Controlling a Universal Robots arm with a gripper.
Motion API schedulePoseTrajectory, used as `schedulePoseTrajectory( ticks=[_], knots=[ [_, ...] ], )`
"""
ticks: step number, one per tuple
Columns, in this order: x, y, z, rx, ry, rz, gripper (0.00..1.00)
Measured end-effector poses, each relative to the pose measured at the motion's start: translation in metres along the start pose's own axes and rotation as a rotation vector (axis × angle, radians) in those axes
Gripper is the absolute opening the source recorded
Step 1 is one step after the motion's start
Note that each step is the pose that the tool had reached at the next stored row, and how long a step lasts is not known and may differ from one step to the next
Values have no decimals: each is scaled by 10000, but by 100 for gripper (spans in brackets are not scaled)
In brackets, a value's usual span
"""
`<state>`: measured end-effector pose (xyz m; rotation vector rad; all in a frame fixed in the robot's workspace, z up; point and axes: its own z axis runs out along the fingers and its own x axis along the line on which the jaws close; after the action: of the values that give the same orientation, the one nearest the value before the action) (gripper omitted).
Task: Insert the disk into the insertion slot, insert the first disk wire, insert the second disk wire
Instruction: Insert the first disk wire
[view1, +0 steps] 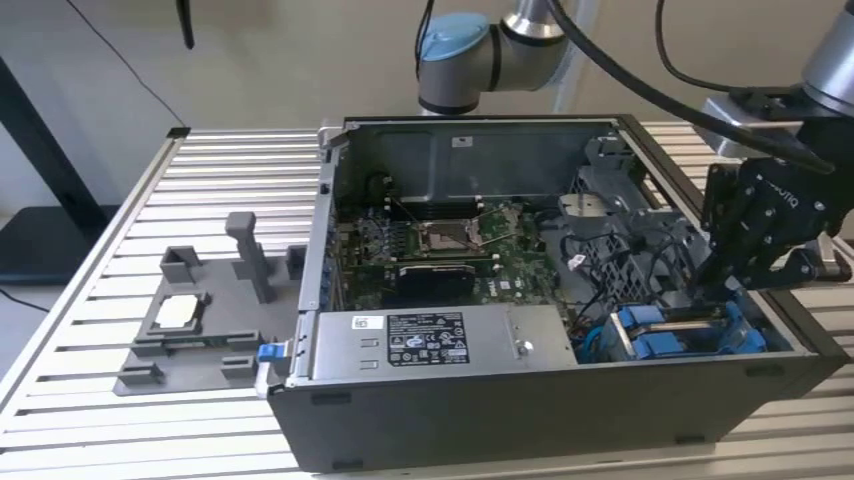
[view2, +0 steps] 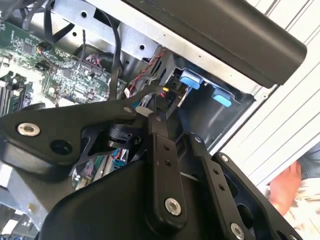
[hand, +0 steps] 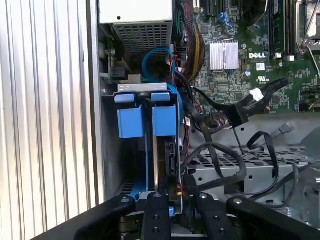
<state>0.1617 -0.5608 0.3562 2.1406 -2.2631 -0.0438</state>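
The disk (hand: 168, 159) stands on edge inside the insertion slot (view1: 674, 340), in the corner of the open computer case (view1: 561, 410) nearest the exterior view's right. In the first wrist view its dark narrow edge shows between blue plastic rails, below two blue tabs (hand: 132, 121) that sit side by side against the case wall. The gripper (view1: 721, 285) hangs directly over this bay, its black linkage reaching down to the blue bracket. In the second wrist view its tips (view2: 150, 111) sit close to one another right at a small black connector (view2: 162, 97) with thin red and black wires. Whether the jaws are clenched on that connector or merely beside it cannot be told. A black cable (hand: 244, 111) ending in a flat plug lies loose across the edge of the motherboard (view1: 454, 250), apart from the disk. More black cables loop over the perforated metal cage (hand: 235, 165) next to the bay. A blue cable (hand: 150, 60) curls just beyond the tabs, under the silver power-supply box (view1: 414, 340), which lies along the case's near wall in the exterior view. The case rests on a slatted metal bench (view1: 240, 170). Toward the exterior view's left, well apart from the case, a grey moulded fixture (view1: 200, 335) lies on the bench with a small square chip (view1: 179, 313) set in it. Part of a person (view2: 294, 187) shows beyond the case in the second wrist view.
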Motion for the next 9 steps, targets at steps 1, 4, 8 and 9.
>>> schedulePoseTrajectory(
  ticks=[1,4,8,9],
  knots=[
    [0,1,-29,0,2,-1,26],
    [0,6,-109,0,0,0,26],
    [-3,14,-187,0,1,0,26],
    [-11,17,-194,0,3,0,26]
  ],
)
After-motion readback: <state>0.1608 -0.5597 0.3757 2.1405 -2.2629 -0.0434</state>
